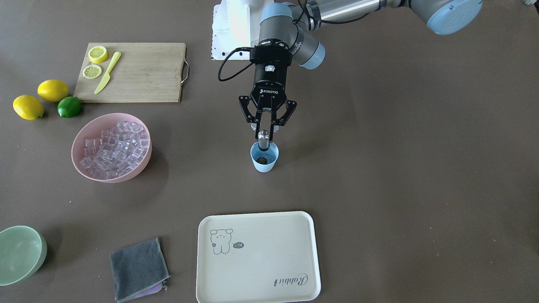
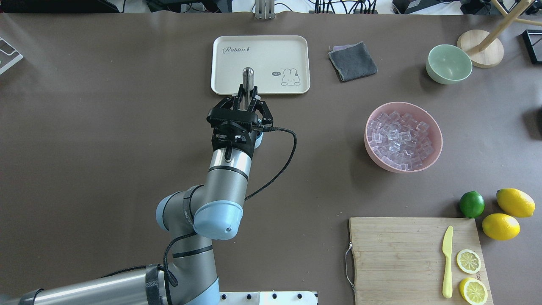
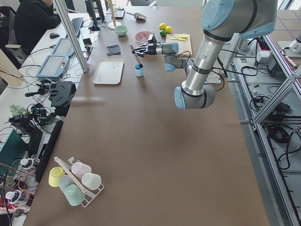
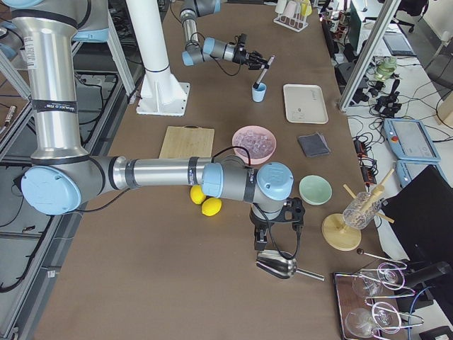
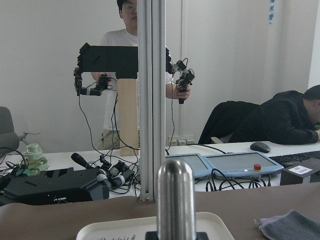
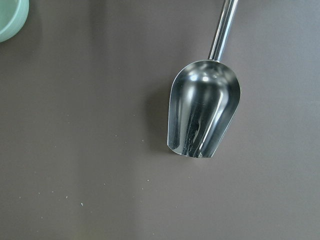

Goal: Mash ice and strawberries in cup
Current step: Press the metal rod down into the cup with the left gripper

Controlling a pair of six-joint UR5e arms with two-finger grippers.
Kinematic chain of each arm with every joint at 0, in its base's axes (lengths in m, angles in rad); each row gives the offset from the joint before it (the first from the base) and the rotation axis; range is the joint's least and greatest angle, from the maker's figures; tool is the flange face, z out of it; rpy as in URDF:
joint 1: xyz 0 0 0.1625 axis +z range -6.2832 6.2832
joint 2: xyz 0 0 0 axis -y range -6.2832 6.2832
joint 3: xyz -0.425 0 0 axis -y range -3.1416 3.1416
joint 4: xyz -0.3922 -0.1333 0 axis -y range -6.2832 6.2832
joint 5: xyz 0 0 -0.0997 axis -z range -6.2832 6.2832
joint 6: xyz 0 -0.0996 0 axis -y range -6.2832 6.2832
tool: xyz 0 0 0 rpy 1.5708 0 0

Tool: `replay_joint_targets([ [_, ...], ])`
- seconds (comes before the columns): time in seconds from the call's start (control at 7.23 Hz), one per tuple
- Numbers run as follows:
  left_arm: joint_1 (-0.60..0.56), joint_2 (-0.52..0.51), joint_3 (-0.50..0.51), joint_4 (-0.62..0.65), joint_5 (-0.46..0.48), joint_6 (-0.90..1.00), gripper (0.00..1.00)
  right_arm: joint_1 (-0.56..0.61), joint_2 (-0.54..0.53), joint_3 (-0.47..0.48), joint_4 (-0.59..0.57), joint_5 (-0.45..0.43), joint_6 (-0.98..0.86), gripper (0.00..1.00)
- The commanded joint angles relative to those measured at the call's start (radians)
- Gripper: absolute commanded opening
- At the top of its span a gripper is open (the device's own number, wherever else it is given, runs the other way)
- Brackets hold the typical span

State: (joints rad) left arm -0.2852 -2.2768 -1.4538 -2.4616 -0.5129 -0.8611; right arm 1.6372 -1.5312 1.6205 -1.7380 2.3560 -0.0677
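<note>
"Starting from the left, what's that arm got?"

"The left gripper [image 1: 264, 131] has its fingers clamped on a steel muddler [image 2: 247, 78]. It leans a little, with its lower end just at the cup's mouth. The cup stands about mid-tabletop, on the robot's side of the cream tray [image 2: 260, 46], which lies by the far edge."

"Is the strawberry in there?"

"There's a small dark red bit [image 1: 262, 160] at the bottom of the cup, below the muddler's tip. I can't tell from here if any ice is in with it."

"So where's the ice?"

"The ice [image 2: 398, 137] is heaped in the pink bowl [image 2: 402, 168], well to the right of the cup. Beyond that the cutting board [image 2: 398, 254] sits at the near right corner."

"And the other arm?"

"The right gripper [image 4: 260, 244] hangs over a steel scoop [image 6: 202, 117] near the tabletop's right end. Its fingers are apart."
</note>
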Motion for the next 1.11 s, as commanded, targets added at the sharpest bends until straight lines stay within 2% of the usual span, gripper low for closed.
replay_joint_targets([
  [0.0, 0.017, 0.008, 0.032, -0.004, 0.025, -0.045, 0.24, 0.000, -0.003, 0.004, 0.000, 0.002, 0.000, 1.00],
  [0.28, 0.017, -0.001, 0.018, -0.001, 0.027, -0.035, 0.24, 0.000, -0.007, 0.006, 0.000, 0.000, -0.001, 1.00],
  [0.42, 0.006, -0.004, -0.015, 0.003, 0.017, -0.010, 0.24, 0.001, -0.007, 0.006, 0.000, 0.000, -0.001, 1.00],
  [0.55, -0.005, -0.009, -0.089, 0.001, 0.017, 0.107, 0.24, 0.000, -0.007, 0.007, 0.000, 0.002, 0.000, 1.00],
  [0.97, -0.012, -0.017, -0.089, 0.003, 0.017, 0.119, 0.24, 0.000, -0.003, 0.009, 0.000, 0.003, 0.002, 1.00],
])
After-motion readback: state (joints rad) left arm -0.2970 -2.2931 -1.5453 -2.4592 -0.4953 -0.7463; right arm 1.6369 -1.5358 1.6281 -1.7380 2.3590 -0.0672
